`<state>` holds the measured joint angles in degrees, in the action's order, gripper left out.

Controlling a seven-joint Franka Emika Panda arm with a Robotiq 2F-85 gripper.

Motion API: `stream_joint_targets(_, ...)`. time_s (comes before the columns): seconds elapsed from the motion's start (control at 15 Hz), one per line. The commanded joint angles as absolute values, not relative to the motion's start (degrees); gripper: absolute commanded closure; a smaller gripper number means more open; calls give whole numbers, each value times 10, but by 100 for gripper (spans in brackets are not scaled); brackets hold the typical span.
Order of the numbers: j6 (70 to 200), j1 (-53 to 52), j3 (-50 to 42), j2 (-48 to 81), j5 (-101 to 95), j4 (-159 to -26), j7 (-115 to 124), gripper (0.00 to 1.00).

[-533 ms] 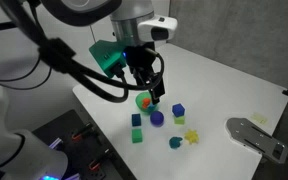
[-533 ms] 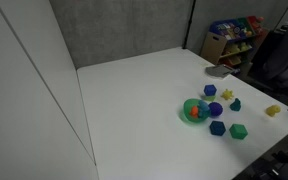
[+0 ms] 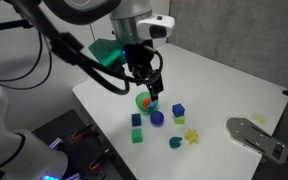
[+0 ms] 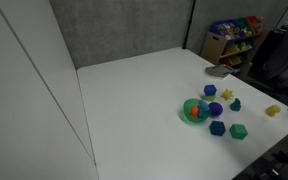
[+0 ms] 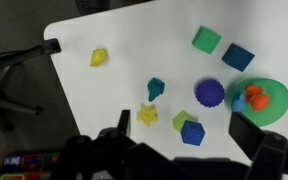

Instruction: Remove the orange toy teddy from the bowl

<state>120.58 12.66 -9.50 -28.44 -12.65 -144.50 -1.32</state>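
Note:
The green bowl [image 3: 141, 100] stands on the white table [image 3: 224, 80] and also shows in an exterior view [image 4: 187, 106] and at the right edge of the wrist view [image 5: 275, 109]. The orange toy teddy [image 5: 256, 97] lies inside it next to a small blue piece [image 5: 240, 103]; the teddy also shows in both exterior views [image 4: 195, 113] [image 3: 147, 101]. My gripper [image 3: 150, 90] hangs high above the table. In the wrist view the gripper [image 5: 184, 127] is open and empty, with the bowl off to the right of its fingers.
Around the bowl lie a purple round block [image 5: 209, 93], blue cubes [image 5: 237, 56] [image 5: 193, 133], a green cube [image 5: 207, 39], a teal piece [image 5: 156, 88], a yellow star [image 5: 147, 116] and a small yellow piece [image 5: 99, 57]. A grey object [image 3: 254, 135] sits at the table edge.
The arm and its cables have shifted slightly above the bowl. The teddy and the blocks have not moved.

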Motion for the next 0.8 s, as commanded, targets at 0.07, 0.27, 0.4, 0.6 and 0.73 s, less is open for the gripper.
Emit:
stream_joint_targets(0.07, 1209, 94, -69, -269, -103, -1433, -1, 0)
stream_joint_targets(0.27, 1217, 69, -51, -248, -80, -1424, 7, 0)
stream_joint_targets(0.4, 1230, 53, -41, -226, -61, -1417, 14, 0)
stream_joint_targets(0.6, 1268, 35, -29, -190, -30, -1410, 24, 0)
stream_joint_targets(0.73, 1294, 24, -25, -159, -5, -1402, 24, 0)
